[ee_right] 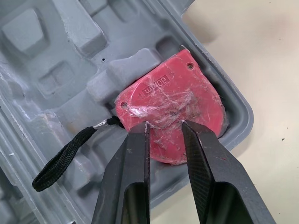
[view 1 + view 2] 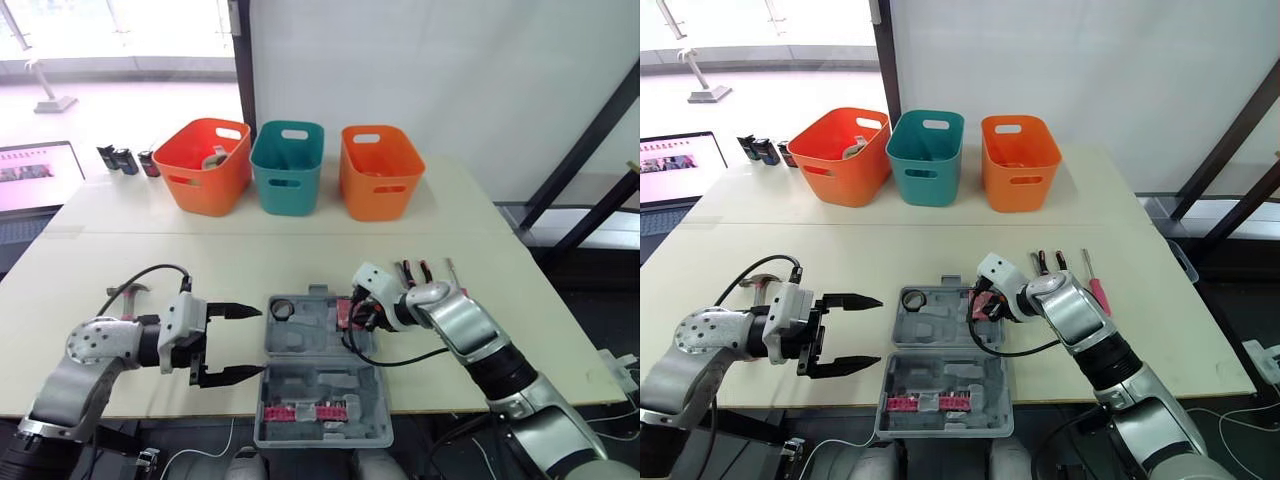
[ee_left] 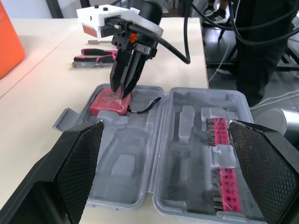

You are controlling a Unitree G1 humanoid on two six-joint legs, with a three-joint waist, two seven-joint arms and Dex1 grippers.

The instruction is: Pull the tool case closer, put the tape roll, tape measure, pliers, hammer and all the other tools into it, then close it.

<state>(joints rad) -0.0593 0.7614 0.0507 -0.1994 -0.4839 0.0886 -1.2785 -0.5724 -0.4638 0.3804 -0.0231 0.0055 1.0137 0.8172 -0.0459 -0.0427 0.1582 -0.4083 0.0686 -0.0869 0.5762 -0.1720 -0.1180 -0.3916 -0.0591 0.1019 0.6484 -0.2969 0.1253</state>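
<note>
The right claw has its fingers nearly together with a narrow gap, tips resting on the top face of the red tape measure. The tape measure lies in the far right corner pocket of the open tool case.

One edge of the tape measure seems to ride on a moulded rib, so it may not be seated. A skewed push or a slip on its wrinkled film could pop it out over the case wall. Its black wrist strap trails across neighbouring pockets, where it could block other tools or catch in the lid.

The case's near half overhangs the tabletop edge, so I judge that hard pressing risks tipping it. The right arm's black cable loops low over the case and could snag.

The left claw hangs spread wide and empty, just beside the case's left edge.

The pliers and a red-handled screwdriver lie beyond the right arm, and the hammer lies behind the left arm. All are outside the case.
</note>
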